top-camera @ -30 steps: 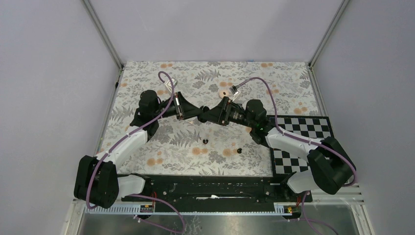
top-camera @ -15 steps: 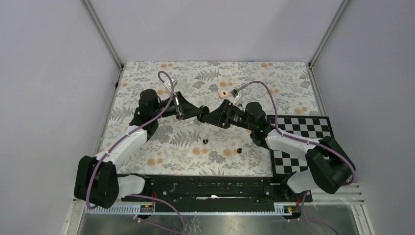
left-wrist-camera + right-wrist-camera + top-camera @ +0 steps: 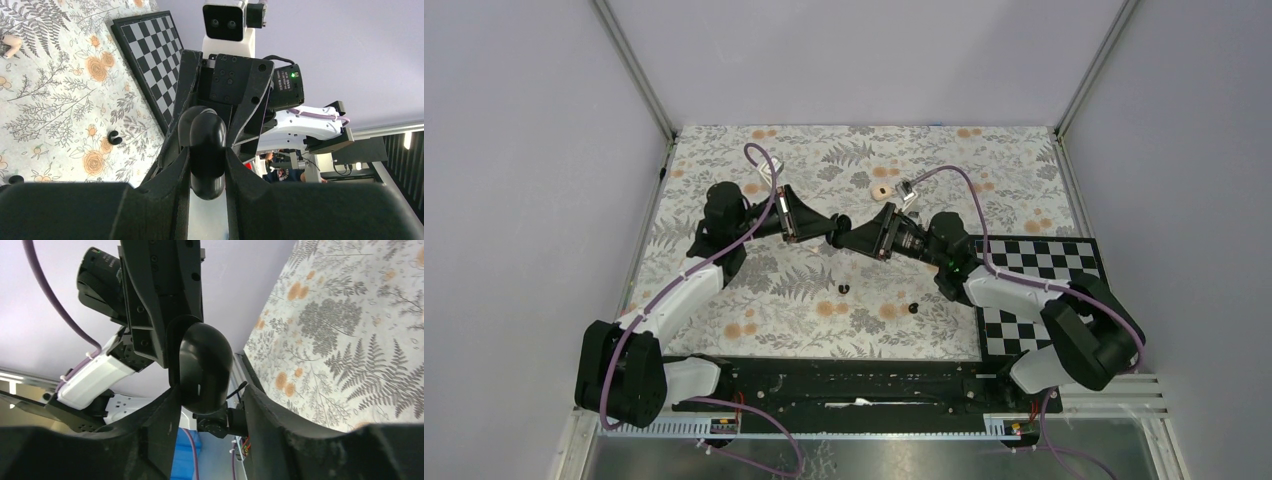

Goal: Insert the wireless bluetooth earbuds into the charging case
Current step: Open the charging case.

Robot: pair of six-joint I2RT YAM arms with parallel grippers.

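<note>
The charging case [image 3: 202, 130] is a glossy black pebble held in the air, with my left gripper [image 3: 206, 151] shut on its near end. In the top view the case [image 3: 840, 222] hangs over the mat's middle, where both grippers meet. My right gripper [image 3: 211, 390] straddles the far end of the case [image 3: 200, 360]. Its one finger touches the shell and a gap shows at the other, so it stands open. Two earbuds lie on the mat below, one [image 3: 843, 289] near the middle and one [image 3: 914, 307] to its right.
A peach round disc [image 3: 881, 190] lies on the floral mat behind the right gripper. A checkerboard [image 3: 1034, 262] covers the table's right side. Grey walls close in the back and both sides.
My right gripper has stayed at the case's end, and its jaws have narrowed around it. The peach disc has stayed in view behind it. The left arm holds still.
</note>
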